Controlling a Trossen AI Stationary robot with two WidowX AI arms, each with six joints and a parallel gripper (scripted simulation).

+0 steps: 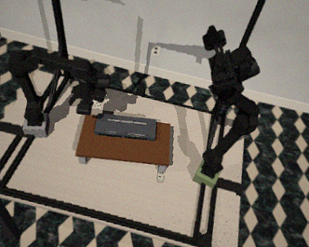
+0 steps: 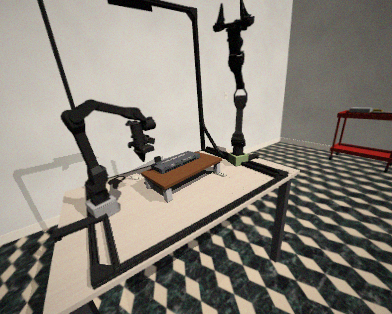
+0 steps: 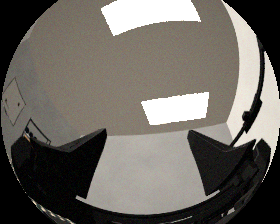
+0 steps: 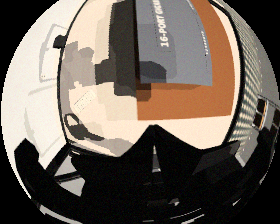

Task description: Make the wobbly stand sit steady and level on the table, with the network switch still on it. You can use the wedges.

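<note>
The stand (image 1: 124, 143) has a brown top and white legs, and sits mid-table. The grey network switch (image 1: 126, 128) lies on its back half; it also shows in the right wrist view (image 4: 171, 31). My right gripper (image 1: 91, 100) hangs shut just above the table by the stand's back left corner. Its closed fingers (image 4: 153, 150) show nothing between them. My left gripper (image 2: 232, 17) is open and empty. It points straight up, high above the table on the arm with the green base (image 1: 207, 176). The left wrist view shows ceiling, walls and the gripper's own fingers. I cannot make out a wedge for sure.
A small pale speckled piece (image 1: 97, 105) lies on the table under my right gripper. A black frame (image 1: 98, 214) runs around the table edge, with upright poles at the back. A red cart (image 2: 362, 135) stands far off on the floor.
</note>
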